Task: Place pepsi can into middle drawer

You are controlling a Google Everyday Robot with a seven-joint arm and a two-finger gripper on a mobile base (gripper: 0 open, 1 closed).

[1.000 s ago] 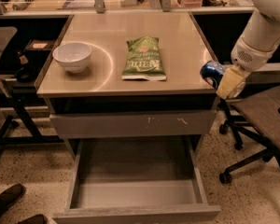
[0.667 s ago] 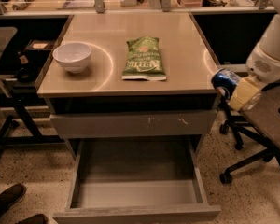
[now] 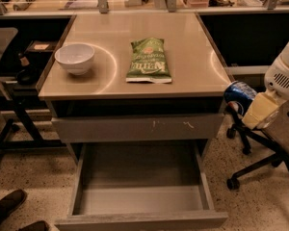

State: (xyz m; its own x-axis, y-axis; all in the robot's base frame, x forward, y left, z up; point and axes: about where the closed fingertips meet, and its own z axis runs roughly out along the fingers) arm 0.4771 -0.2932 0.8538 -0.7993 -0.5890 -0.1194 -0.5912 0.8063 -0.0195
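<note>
Gripper [image 3: 250,109], pinching pepsi can [image 3: 240,95], has swung off right edge of tabletop [image 3: 192,42]; still about as high, to right of scratched drawer front [image 3: 139,127]. Can is clear of table.

Judgement: carry underway; descent and leftward move over open middle drawer [image 3: 139,201] remain.

2 items on top, well apart from can: bowl [image 3: 75,57], chip bag [image 3: 148,60].

In way: drawer's right wall; office chair [image 3: 260,150] just below gripper.

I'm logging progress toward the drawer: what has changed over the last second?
The gripper, jaws shut on the pepsi can, has carried it rightward, off the right edge of the table. The middle drawer remains open; bowl and chip bag haven't moved.
</note>
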